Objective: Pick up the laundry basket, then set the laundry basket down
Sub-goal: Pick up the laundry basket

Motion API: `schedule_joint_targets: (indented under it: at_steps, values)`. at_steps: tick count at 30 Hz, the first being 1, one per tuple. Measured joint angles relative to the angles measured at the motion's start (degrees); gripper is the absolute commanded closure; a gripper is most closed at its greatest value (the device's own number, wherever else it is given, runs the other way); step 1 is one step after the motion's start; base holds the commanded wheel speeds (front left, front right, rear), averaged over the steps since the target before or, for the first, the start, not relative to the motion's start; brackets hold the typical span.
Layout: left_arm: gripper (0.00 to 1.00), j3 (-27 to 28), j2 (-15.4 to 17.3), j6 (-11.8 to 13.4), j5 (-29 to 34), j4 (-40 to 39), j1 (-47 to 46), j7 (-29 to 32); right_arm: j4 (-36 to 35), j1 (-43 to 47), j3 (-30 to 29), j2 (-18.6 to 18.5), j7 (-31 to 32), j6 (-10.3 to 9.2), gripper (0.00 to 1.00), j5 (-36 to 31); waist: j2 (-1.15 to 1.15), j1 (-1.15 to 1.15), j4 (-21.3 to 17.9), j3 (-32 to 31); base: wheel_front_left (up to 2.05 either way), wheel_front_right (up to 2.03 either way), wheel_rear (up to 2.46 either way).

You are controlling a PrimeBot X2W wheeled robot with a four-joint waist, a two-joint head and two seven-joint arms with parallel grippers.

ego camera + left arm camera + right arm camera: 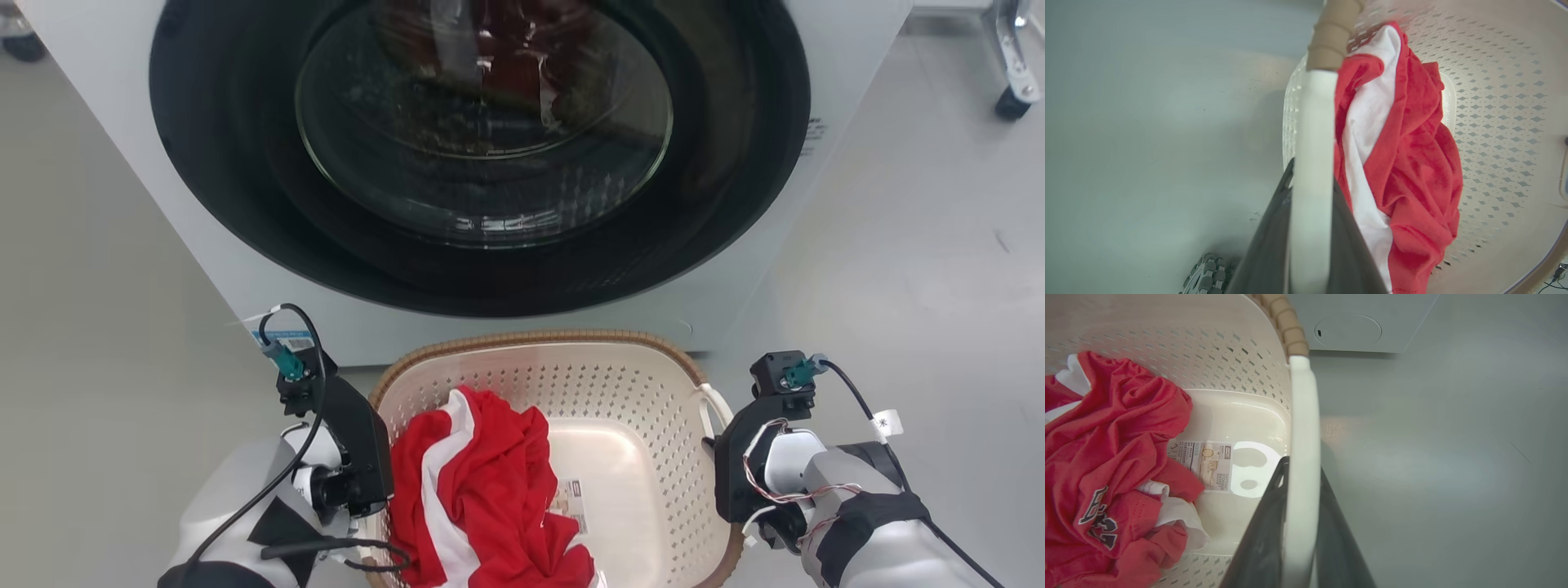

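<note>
The laundry basket [620, 392], cream-white and perforated with a brown woven-look rim, sits low in the head view, right in front of the washer. A red and white garment [482, 482] lies in its left half, beside a label [569, 496] on the base. My left gripper [371, 482] is at the basket's left side. In the left wrist view its dark fingers [1267, 237] clamp the white handle [1314, 122]. My right gripper [727, 482] is at the right side, its fingers [1257, 539] shut on the other handle [1302, 408]. Whether the basket rests on the floor cannot be told.
A white front-loading washing machine [849, 49] with a dark round glass door [490, 163] stands directly behind the basket, a red reflection visible on the glass. Pale grey floor [898, 269] spreads to both sides. A metal leg with a caster [1012, 82] stands at the far right.
</note>
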Motion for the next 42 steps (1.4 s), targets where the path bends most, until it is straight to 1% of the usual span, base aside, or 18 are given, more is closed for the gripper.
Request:
schedule_joint_targets:
  at_steps: [10, 19, 31, 42]
  values:
    - [1.0, 0.0, 0.8, 0.0, -0.5, 0.2, 1.5, 3.0, -1.2, 1.2, 1.3, 0.2, 4.9, -0.01, 1.0, 3.0, 0.0, 0.0, -0.4, -5.8, 0.0, 0.0, 0.0]
    - [1.0, -0.2, 1.2, 0.0, -0.7, 0.3, 2.8, 5.1, -1.5, 2.5, 1.9, 0.3, 8.6, -0.01, 1.0, 5.5, 0.0, 0.01, -1.1, -9.2, 0.0, 0.0, 0.0]
    - [1.0, -0.6, 1.5, 0.0, -1.1, 0.3, 3.9, 7.0, -1.8, 3.5, 2.7, 0.3, 12.7, -0.02, 1.0, 8.2, 0.01, 0.01, -1.9, -11.5, 0.0, 0.0, 0.0]
    - [1.0, -0.9, 1.5, 0.0, -1.2, 0.4, 6.0, 7.2, -2.2, 5.2, 3.3, 0.3, 14.0, -0.11, 1.0, 10.7, 0.01, 0.01, -1.9, -12.5, 0.0, 0.0, 0.0]
